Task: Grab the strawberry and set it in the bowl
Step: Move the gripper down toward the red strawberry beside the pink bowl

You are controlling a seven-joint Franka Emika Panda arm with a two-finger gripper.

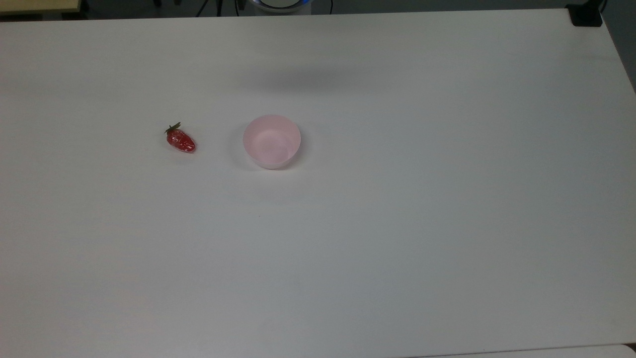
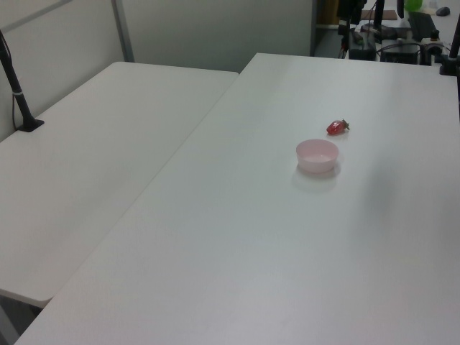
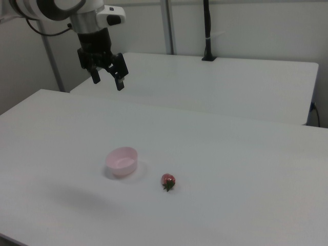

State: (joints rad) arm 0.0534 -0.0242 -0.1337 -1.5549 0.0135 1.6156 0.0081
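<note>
White table (image 1: 397, 223), strawberry (image 1: 180, 140) beside bowl (image 1: 272, 141)

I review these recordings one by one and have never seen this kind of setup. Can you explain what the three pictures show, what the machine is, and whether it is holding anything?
These are three cameras on one white table at the same moment. The top view looks down on it; the left view and the right view look across it from opposite sides.

The machine is a robot arm, seen in the right view at upper left. At its end is a black two-finger pincer, hanging high above the table with its fingers apart and nothing between them.

Two things lie on the table. A small red strawberry with a green cap lies on its side. Beside it, not touching, stands a pale pink bowl, upright with nothing in it. In the top view the strawberry is on the bowl's left; in the right view it is on the bowl's right.

So nothing is held yet.
</note>
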